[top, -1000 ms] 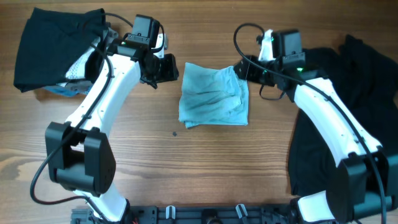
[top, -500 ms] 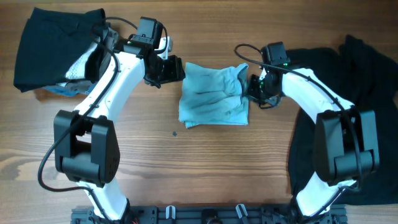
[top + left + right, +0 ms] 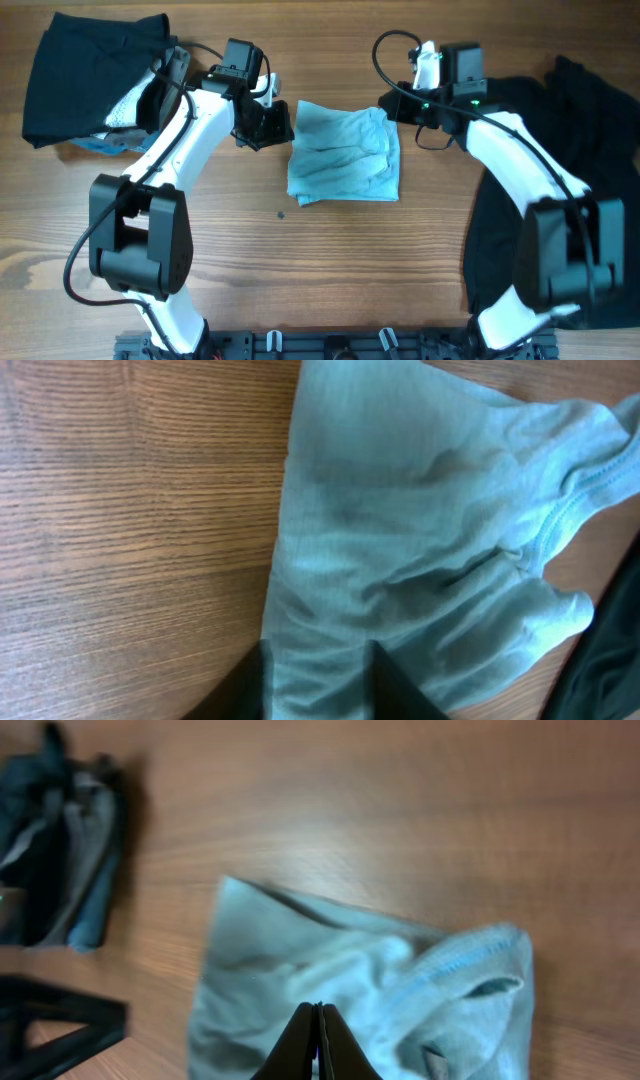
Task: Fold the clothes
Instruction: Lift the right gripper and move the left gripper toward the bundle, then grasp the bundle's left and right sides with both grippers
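On the near right of the bench (image 3: 300, 260), a black garment (image 3: 495, 250) lies spread beside the base of the right arm. At mid-bench sits the sky-blue T-shirt (image 3: 343, 155), folded down to a rough, rumpled square, with a stitched band and loose folds bunched at its far right corner. The left pincer (image 3: 320, 650) hovers by the shirt's left edge, jaws part open with no cloth between them. The right pincer (image 3: 318, 1035), jaws pressed together and apparently empty, hovers over the far right corner. At the far left, a second black garment (image 3: 90, 70) lies heaped. The shirt looks light, thin and limp, so it will likely sag and slide on the wood. A firm hold belongs on an edge or corner through all layers, not on the puffy middle.
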Tool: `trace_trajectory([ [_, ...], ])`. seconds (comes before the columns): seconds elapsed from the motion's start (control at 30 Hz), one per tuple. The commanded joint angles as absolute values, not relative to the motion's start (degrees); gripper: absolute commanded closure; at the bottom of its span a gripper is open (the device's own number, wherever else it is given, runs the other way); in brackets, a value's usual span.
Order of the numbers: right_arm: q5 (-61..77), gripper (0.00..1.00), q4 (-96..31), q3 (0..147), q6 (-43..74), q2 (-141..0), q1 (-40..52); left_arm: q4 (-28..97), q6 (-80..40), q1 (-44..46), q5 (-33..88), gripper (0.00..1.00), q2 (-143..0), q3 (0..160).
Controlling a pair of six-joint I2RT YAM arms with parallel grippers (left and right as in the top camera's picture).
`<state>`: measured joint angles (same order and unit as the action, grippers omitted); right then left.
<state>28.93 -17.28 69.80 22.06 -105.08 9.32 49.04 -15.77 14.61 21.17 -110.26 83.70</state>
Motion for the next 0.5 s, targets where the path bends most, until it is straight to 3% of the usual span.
trace_trajectory([
  [0.0,28.9,0.96,-21.0,69.7,30.9,-113.6,9.5,49.1,-15.4,14.4,22.7,0.57,-110.8,83.0],
  [0.13,17.7,0.96,-32.8,69.8,37.4,-114.4,8.7,48.8,-15.4,14.4,22.7,0.52,-110.8,83.0],
  [0.27,20.0,0.96,-33.9,69.8,30.5,-112.5,8.4,48.8,-15.4,14.4,22.7,0.35,-110.8,83.0],
  [0.37,29.8,0.91,-33.0,69.8,14.7,-107.2,8.4,47.6,-15.4,14.4,22.7,0.37,-110.9,81.8],
  [0.47,30.5,0.91,-33.9,69.8,13.2,-99.0,8.4,45.3,-15.4,15.0,26.3,0.39,-112.9,79.3],
])
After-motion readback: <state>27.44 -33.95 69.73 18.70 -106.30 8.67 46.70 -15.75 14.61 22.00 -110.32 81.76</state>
